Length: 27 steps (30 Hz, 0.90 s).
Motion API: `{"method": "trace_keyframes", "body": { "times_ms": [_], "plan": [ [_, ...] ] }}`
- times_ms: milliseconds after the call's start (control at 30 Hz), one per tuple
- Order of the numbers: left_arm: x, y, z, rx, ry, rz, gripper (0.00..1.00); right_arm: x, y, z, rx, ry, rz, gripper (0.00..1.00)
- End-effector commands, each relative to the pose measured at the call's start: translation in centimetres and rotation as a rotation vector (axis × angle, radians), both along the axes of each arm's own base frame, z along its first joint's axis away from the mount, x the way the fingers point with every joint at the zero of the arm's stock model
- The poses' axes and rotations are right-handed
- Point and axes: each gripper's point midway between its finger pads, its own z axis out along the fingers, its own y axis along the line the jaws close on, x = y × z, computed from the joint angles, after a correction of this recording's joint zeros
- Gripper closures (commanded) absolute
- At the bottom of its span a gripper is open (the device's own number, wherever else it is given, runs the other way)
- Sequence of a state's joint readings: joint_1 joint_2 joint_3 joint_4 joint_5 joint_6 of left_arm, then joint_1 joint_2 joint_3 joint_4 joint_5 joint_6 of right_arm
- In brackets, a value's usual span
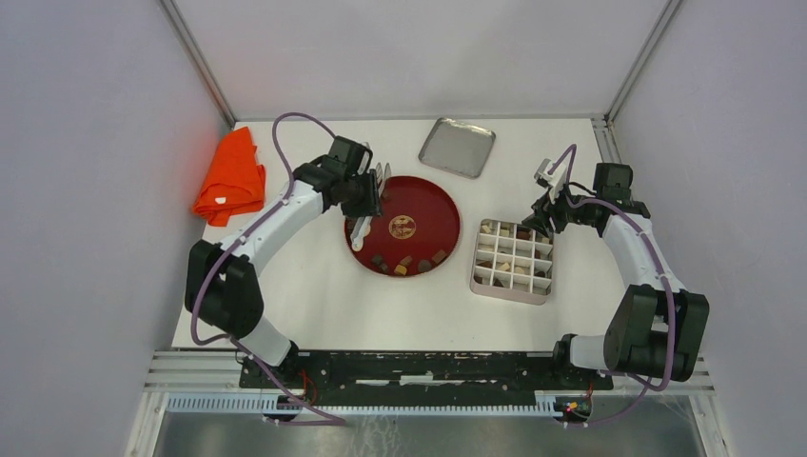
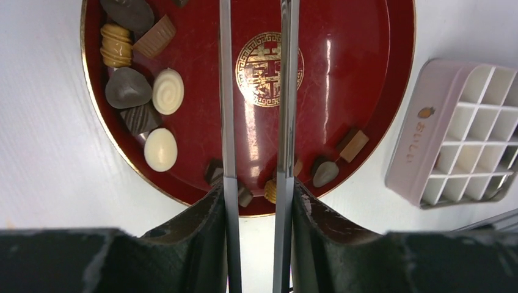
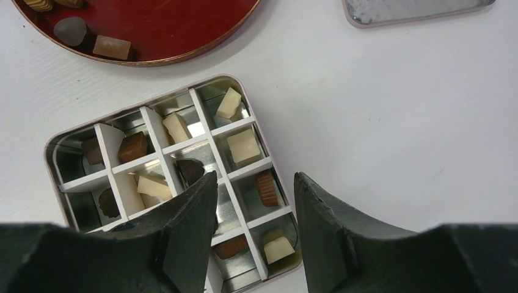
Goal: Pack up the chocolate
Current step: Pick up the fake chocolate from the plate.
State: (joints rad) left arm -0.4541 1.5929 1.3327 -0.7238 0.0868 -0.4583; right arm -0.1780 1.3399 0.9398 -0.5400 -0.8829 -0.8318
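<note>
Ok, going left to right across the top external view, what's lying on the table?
Orange cloth → red plate → divided tin. The metal lid sits farther back and spans both plate and tin, so it is left out.

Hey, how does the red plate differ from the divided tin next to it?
The red plate is round; the tin is squarish. The plate is glossy red with a gold emblem; the tin is pale pink with white dividers. On the plate the chocolates lie loose near the rim; in the tin they sit in separate cells. Both hold chocolates and rest on the white table.
</note>
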Motion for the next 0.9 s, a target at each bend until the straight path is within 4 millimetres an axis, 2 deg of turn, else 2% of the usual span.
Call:
{"method": "trace_keyframes", "body": {
  "times_ms": [0,133,333,533,867],
  "plan": [
    [2.0,-1.5,0.7,-0.147,-0.010,0.182,0.59,0.1,0.3,0.8,0.022,-0.022,0.024,0.45],
    [1.6,-2.4,-0.3,-0.168,0.074,0.204,0.60,0.0,0.5,0.8,0.032,-0.016,0.028,0.45],
    [0.8,-2.6,-2.0,-0.155,0.199,0.255,0.60,0.0,0.5,0.5,0.040,-0.002,0.025,0.45],
    [2.1,-2.2,-1.7,-0.079,0.240,0.313,0.59,-0.1,0.7,0.9,0.058,-0.010,0.034,0.45],
    [2.2,-2.4,-2.6,0.024,0.299,0.392,0.59,-0.2,0.8,1.0,0.072,-0.009,0.038,0.45]
  ]
}}
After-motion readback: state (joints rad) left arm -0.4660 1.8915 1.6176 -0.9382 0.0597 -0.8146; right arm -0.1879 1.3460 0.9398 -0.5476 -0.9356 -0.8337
